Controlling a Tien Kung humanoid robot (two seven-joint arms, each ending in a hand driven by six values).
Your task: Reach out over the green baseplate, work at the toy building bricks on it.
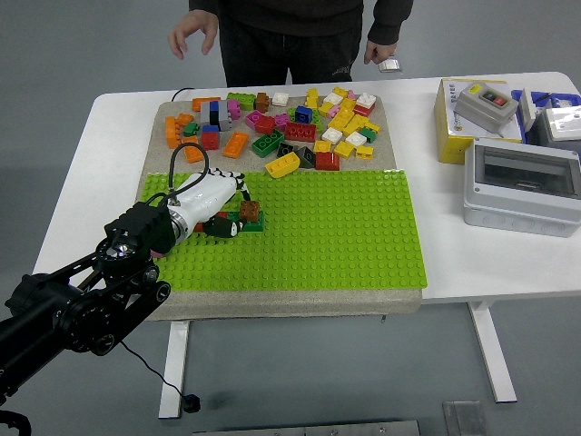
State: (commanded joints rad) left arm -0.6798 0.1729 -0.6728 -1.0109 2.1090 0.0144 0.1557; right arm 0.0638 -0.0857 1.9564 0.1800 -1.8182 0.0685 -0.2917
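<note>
The green baseplate [318, 232] lies flat on a beige mat on the white counter [472, 254], studded and mostly bare. A small brown-topped brick stack [250, 214] sits at its left part. The left hand [211, 207] rests against that stack, fingers curled on it. Loose bricks [290, 123] lie beyond the plate.

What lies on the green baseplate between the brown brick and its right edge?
Nothing: in the head view, the green baseplate is bare studs from the brown brick to that edge.
</note>
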